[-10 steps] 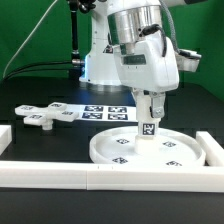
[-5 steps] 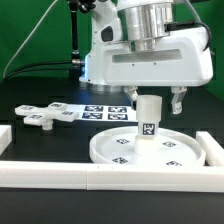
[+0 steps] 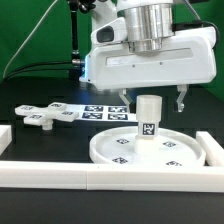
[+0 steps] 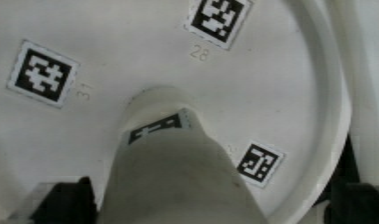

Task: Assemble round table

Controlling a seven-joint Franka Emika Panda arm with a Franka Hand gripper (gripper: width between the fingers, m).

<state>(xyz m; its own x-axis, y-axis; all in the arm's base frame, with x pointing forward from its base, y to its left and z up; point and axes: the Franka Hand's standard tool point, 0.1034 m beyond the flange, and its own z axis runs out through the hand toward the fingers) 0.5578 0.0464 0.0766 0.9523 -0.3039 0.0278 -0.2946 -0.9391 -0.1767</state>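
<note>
The large rimmed round disc (image 3: 150, 148) lies flat on the table at the front. The short thick post (image 3: 148, 118) stands upright on its middle, with a tag on its side. My gripper (image 3: 150, 103) hangs right above the post, open, one finger on each side of the post's top and both apart from it. In the wrist view the post (image 4: 173, 155) rises from the disc (image 4: 115, 50) between my dark fingertips (image 4: 58, 203). The flat cross-shaped piece (image 3: 45, 115) lies on the table at the exterior view's left.
The marker board (image 3: 105, 112) lies behind the disc. A long white rail (image 3: 100, 177) runs along the front, another rail (image 3: 212, 150) stands at the exterior view's right, and a short one (image 3: 4, 136) at its left. The arm's white base (image 3: 100, 65) is behind.
My hand has turned just over an eighth of a turn over the post and my fingers have stayed open. The hand has kept its height. The post stays upright on the disc.
</note>
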